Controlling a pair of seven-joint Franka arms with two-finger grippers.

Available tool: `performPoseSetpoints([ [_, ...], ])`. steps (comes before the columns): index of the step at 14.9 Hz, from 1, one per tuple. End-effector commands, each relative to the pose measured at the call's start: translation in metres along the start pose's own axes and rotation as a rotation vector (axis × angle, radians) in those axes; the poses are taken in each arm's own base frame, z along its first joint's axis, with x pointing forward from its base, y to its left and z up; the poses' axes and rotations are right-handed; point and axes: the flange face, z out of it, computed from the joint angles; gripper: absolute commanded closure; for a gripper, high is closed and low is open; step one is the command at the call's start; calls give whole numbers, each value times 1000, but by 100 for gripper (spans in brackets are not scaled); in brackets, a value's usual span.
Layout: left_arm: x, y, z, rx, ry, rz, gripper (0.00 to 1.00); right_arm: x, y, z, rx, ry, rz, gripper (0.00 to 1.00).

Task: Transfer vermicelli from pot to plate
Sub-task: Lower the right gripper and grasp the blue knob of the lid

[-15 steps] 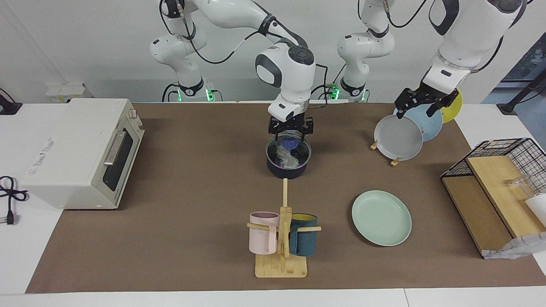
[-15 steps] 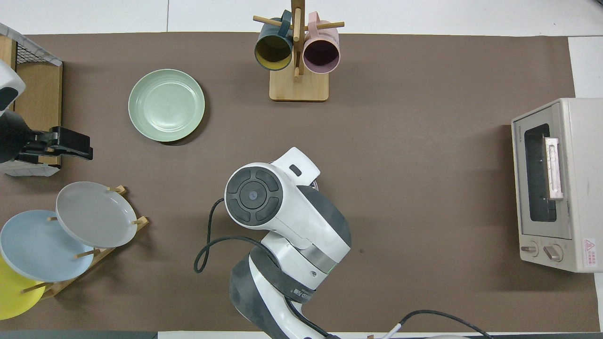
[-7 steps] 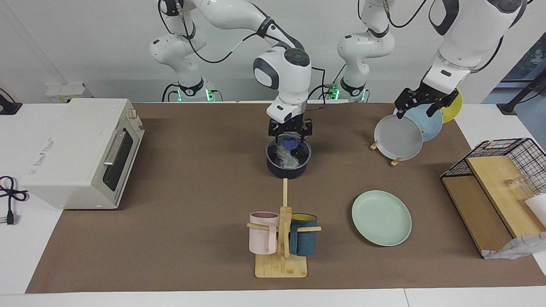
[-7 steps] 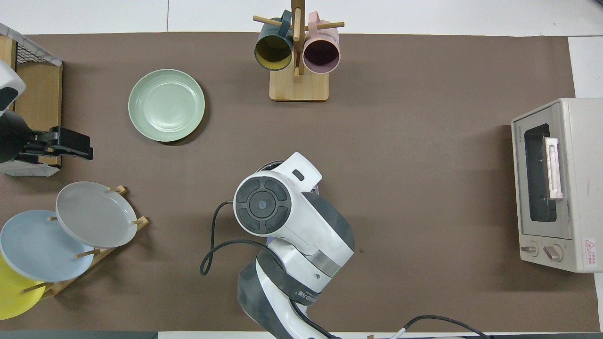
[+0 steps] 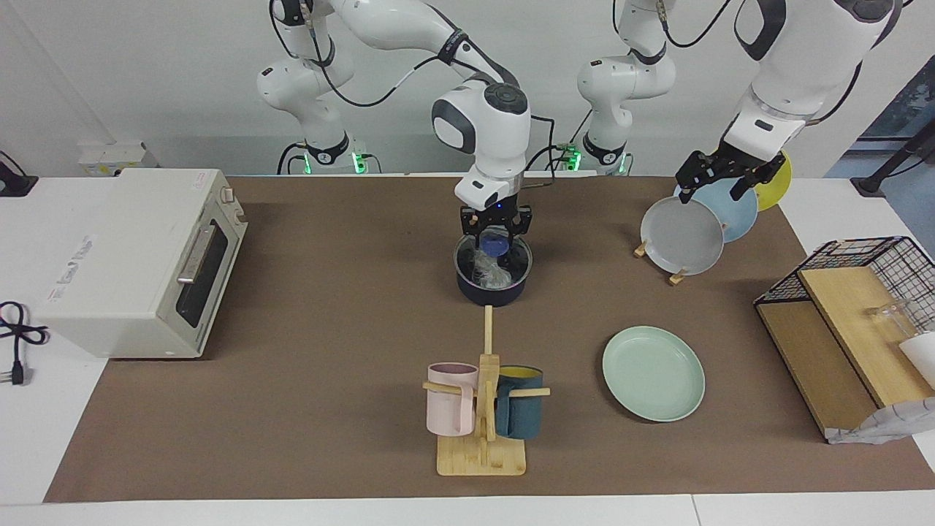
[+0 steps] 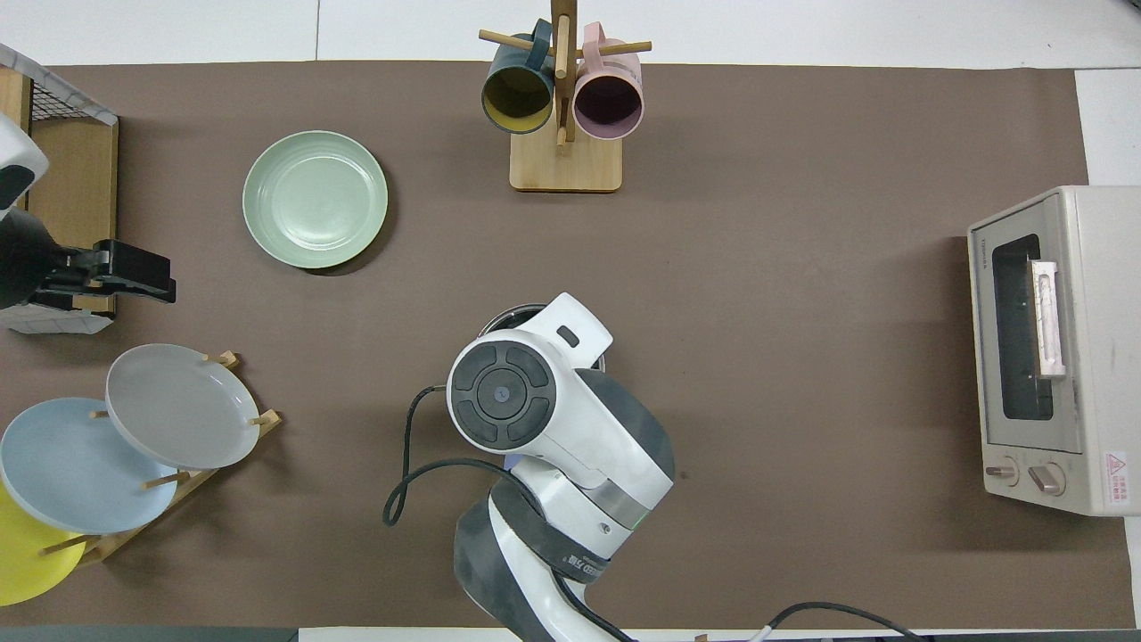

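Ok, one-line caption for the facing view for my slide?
Right end effector at the pot by the vermicelli; plate bare; left end effector waits over the rack.

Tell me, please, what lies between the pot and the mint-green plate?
Nothing: between the pot and the plate only bare brown mat shows, clearest in the facing view.

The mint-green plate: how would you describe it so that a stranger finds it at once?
Start at the wooden mug tree at the table edge farthest from the robots. Beside it, toward the left arm's end, the round pale mint-green plate lies flat on the brown mat. The grey, blue and yellow plates stand tilted in a rack; this one is alone.
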Motion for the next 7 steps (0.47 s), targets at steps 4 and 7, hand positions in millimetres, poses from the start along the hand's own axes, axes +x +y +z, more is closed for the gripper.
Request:
performPoseSetpoints([
  [4,-5,-3,-3,20,10,-5,0,-2,5,-5,9,23,-25,38],
  [7,-5,-3,-3,20,10,-5,0,0,5,-6,10,24,-25,47],
])
